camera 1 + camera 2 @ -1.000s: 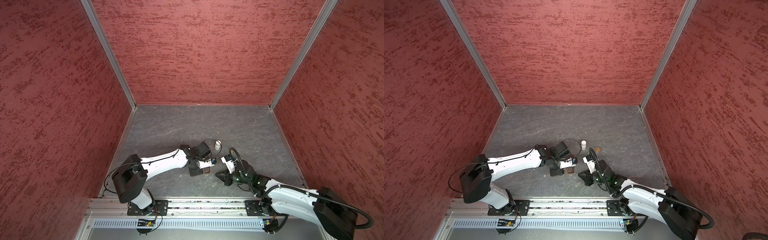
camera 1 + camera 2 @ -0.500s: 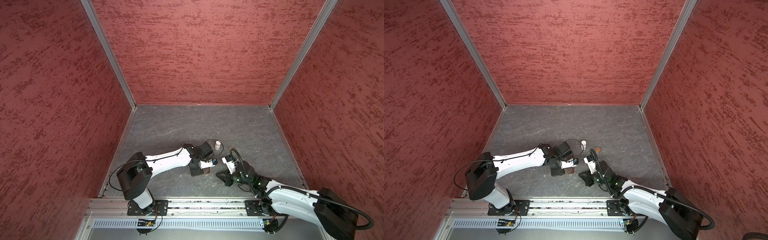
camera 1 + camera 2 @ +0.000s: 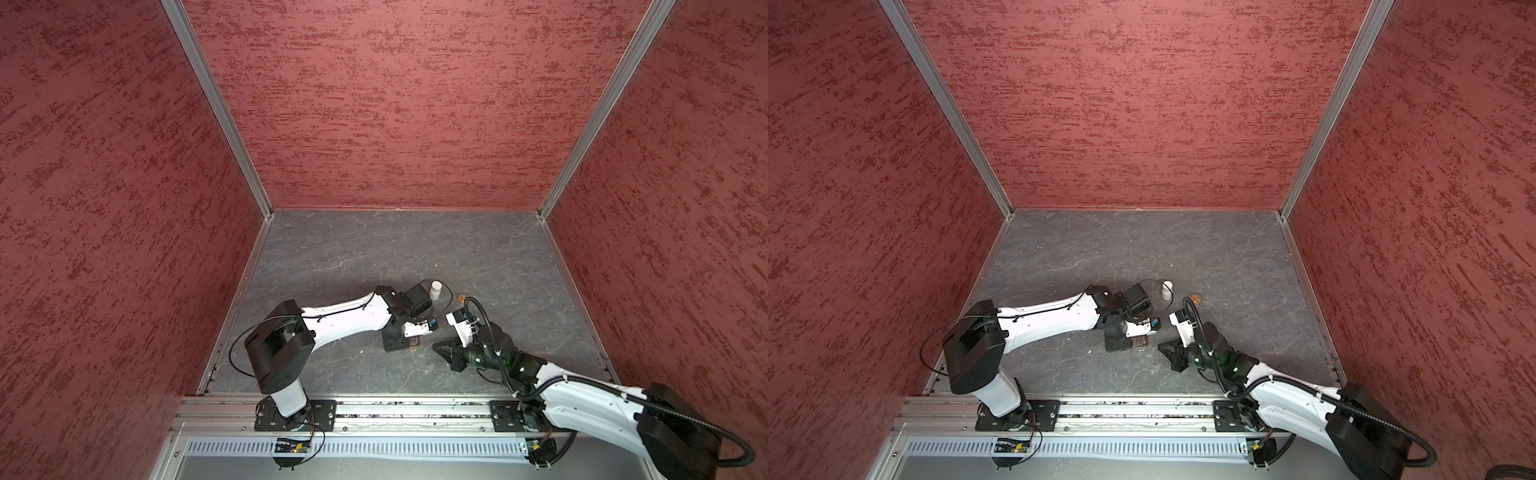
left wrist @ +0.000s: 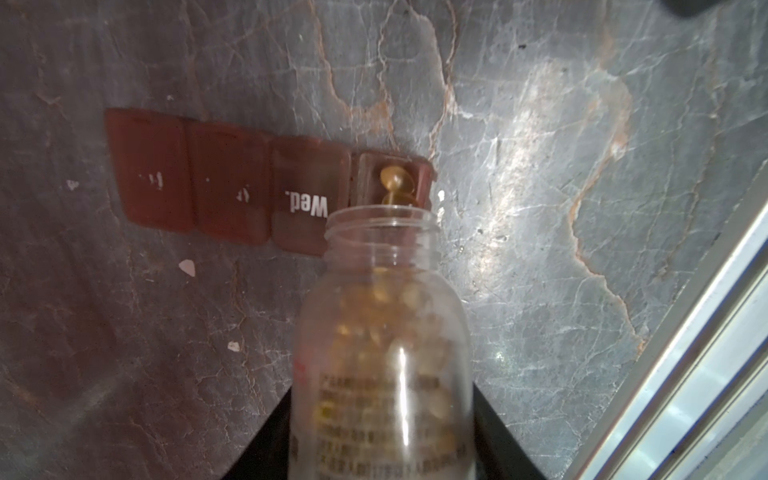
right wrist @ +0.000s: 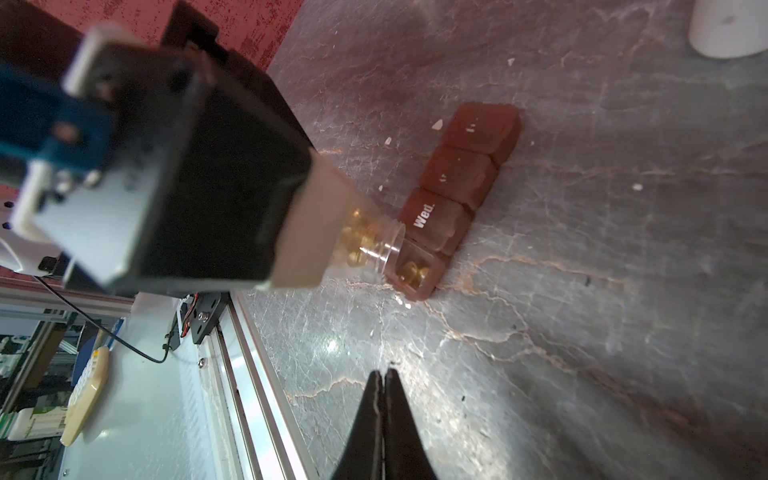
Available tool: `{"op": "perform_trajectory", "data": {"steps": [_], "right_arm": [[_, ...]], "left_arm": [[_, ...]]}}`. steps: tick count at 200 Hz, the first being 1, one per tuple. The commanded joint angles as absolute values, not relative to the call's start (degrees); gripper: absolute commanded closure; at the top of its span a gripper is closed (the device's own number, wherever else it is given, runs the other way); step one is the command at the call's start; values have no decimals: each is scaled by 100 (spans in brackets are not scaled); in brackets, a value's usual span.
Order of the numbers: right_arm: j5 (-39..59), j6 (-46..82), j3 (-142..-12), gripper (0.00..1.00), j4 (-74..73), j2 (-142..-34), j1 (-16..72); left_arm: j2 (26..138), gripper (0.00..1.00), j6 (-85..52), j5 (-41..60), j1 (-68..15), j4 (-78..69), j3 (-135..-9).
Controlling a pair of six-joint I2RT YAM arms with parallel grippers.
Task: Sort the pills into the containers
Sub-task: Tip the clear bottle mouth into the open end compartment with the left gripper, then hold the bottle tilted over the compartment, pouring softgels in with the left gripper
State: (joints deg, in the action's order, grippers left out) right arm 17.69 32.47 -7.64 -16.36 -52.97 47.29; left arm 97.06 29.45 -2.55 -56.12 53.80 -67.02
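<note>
Lettering (image 4: 306,204) "Wed." on brown lid (image 4: 309,166)

pills (image 4: 376,293) blurred inside bottle (image 4: 384,365), base cropped

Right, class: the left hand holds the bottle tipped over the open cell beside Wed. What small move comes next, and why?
Probably tilt the bottle back up to stop the pour. Golden pills already lie in the open cell, and the left hand holds the mouth over it with many more inside; further tipping would likely overfill.
</note>
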Motion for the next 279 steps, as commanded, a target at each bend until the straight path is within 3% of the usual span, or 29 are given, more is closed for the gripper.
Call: {"op": "perform_trajectory", "data": {"steps": [1,279], "right_arm": [[1651,3155,-703,94,-1652,-5240,4781],[1649,3142,-694,94,-1723,-5295,4786]], "left_arm": [[9841,100,3016,-388,-5674,5569,-6863],[9835,100,3049,-509,-5776,5890,-7211]]}}
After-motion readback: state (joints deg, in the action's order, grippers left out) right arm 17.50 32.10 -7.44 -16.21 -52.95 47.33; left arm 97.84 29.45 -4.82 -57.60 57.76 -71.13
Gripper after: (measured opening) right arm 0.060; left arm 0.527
